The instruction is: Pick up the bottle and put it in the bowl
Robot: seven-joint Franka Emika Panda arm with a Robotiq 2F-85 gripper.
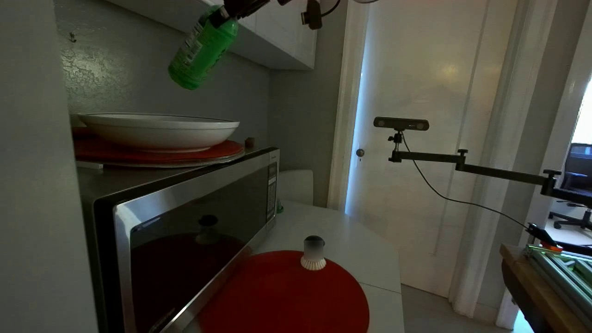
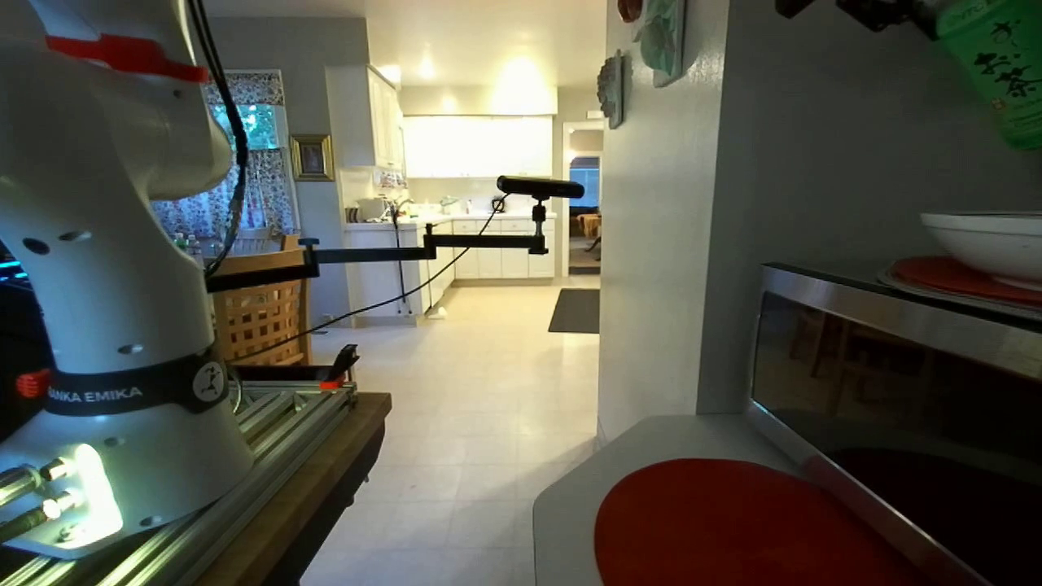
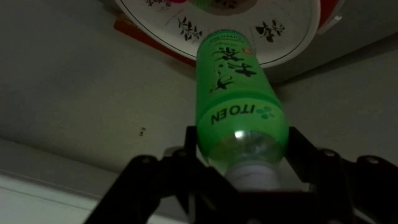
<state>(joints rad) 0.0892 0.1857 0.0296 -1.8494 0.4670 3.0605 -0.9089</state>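
Observation:
The green bottle [image 1: 201, 53] is in the air above the white bowl [image 1: 162, 132], tilted with its base down. My gripper [image 3: 241, 137] is shut on the bottle's shoulder, one finger on each side, with the white cap towards the palm in the wrist view. The bottle's label [image 3: 231, 71] faces the wrist camera, and its base overlaps the near part of the bowl [image 3: 289, 51] there. In an exterior view the bottle [image 2: 1001, 73] hangs at the top right, above the bowl [image 2: 989, 248], with a gap between them. The gripper is mostly out of frame in both exterior views.
The bowl stands on a red round mat [image 1: 231, 150] on top of the microwave [image 1: 104, 185]. Pink and green things [image 3: 200, 3] lie in the bowl, partly cut off. A wall cabinet [image 1: 282, 41] hangs behind the bottle. A dark-topped white brush [image 1: 314, 254] stands on a red table mat [image 1: 296, 296].

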